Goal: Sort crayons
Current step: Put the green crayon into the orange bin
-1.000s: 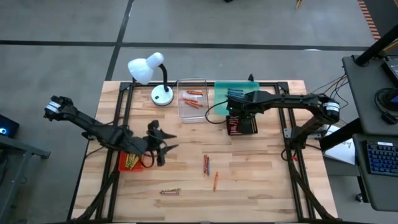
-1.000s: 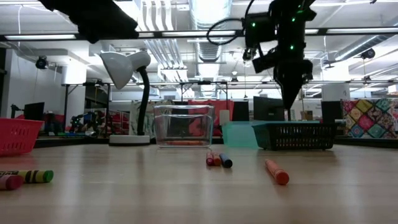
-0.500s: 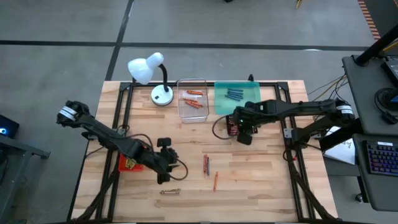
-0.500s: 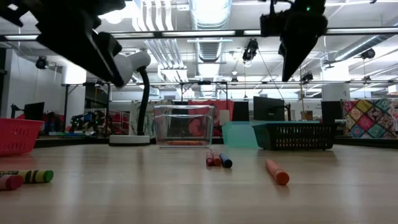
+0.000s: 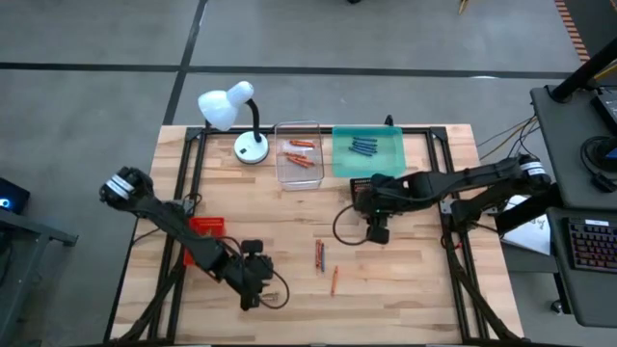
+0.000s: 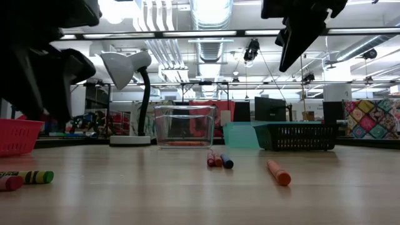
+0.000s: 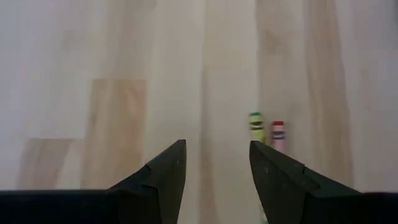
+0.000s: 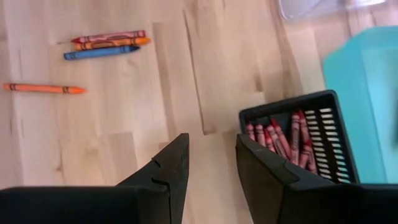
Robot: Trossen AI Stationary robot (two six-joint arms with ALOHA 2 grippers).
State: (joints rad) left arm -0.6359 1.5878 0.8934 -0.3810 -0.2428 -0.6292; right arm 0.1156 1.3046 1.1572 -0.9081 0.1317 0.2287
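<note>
Wooden tabletop [image 5: 415, 289] with four trays along its far and left edges. Since a moment ago, the left gripper [image 5: 253, 292] has left the red tray [image 5: 205, 226] and now hangs open and empty near the front edge, over two loose crayons [image 7: 266, 129]. The right gripper [image 5: 376, 231], also open and empty, has pulled back from the black tray [image 8: 314, 140] toward four crayons [image 5: 325, 263] mid-table. Both seem set for fresh pickups.
</note>
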